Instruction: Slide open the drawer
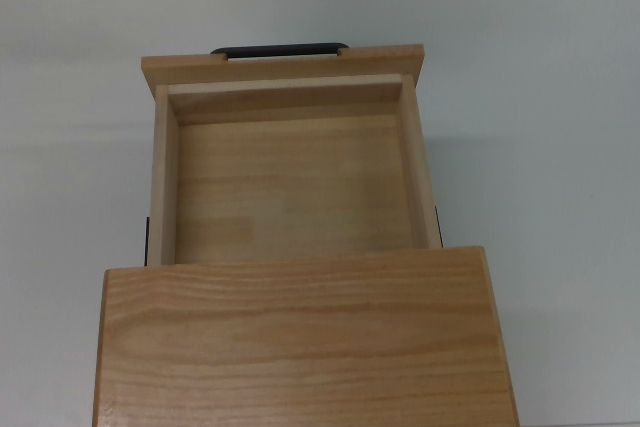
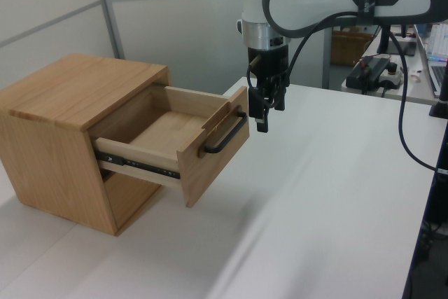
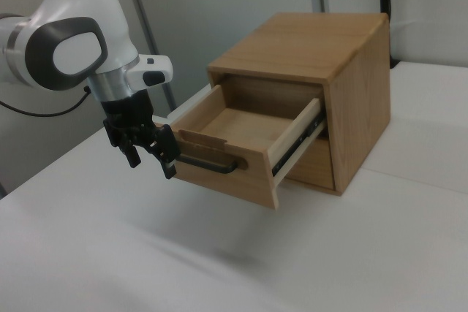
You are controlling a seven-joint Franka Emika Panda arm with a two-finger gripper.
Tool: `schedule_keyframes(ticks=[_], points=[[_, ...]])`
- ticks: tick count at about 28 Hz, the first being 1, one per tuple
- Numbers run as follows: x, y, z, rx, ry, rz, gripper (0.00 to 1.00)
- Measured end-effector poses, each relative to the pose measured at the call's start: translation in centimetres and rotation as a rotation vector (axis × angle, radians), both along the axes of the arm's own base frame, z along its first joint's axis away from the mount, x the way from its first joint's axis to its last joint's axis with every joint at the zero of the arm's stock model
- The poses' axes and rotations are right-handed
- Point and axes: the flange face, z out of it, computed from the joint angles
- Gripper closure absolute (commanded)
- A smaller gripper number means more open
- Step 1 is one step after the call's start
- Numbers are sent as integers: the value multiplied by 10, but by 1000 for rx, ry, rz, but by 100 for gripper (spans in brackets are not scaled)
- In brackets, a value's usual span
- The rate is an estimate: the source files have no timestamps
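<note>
The drawer (image 2: 178, 141) stands pulled well out of the wooden cabinet (image 2: 66, 131) on a white desk (image 2: 336, 201), its light tray bare inside and its black slide rails (image 3: 296, 140) showing along the sides. The Franka arm's gripper (image 3: 150, 153) hangs just in front of the drawer's front panel, beside the end of the black bar handle (image 3: 212, 164), clear of it and holding nothing. In the right view the jaws stand apart, one black finger near the handle's end and the other further from the panel; in the left view they line up nearly edge-on, so the gap is hard to judge there. The handle lies to the cabinet side of the jaws, and the desk spreads below them. From the top view the drawer (image 1: 290, 177) reaches out from under the cabinet top (image 1: 300, 342), the handle (image 1: 280, 49) on its far edge, and the arm is out of shot.
</note>
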Motion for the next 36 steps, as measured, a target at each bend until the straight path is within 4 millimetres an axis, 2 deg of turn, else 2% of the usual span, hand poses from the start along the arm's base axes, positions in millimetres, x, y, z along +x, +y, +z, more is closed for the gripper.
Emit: schedule_keyframes(ticks=[17,36], points=[[-2,-3,8,0,8,-6,0],[-1,-7,6,-1,12,-12,0]])
